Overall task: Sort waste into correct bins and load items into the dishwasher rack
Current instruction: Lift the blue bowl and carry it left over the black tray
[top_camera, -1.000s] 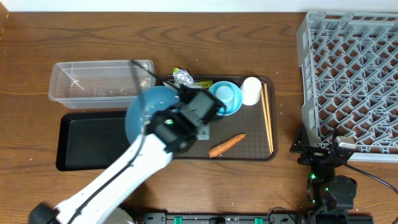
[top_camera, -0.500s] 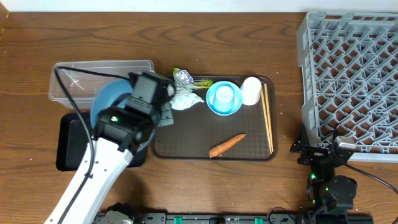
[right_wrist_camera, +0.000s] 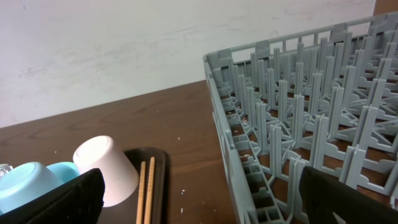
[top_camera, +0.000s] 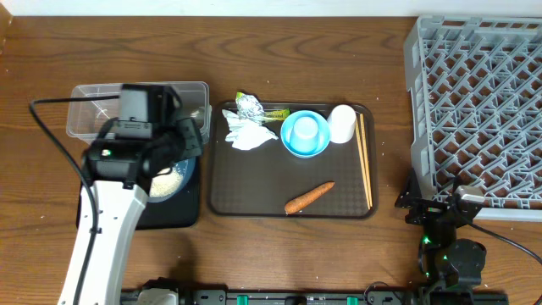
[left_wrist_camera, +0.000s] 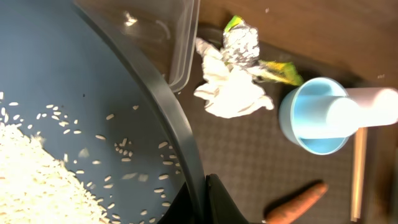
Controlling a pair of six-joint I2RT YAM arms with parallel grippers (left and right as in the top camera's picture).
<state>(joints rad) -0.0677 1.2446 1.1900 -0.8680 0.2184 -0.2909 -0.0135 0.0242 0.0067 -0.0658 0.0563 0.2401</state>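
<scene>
Rice (left_wrist_camera: 37, 168) in one dark-blue bowl (left_wrist_camera: 74, 62) pinched by left fingers (left_wrist_camera: 221, 205), right fingers (right_wrist_camera: 56, 199) spread, two chopsticks (top_camera: 365, 161)

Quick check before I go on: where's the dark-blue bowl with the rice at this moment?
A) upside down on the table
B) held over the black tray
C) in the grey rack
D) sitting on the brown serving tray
B: the left gripper grips the rim of the big dark-blue bowl, rice inside, above the black tray beside the clear tub.
</scene>
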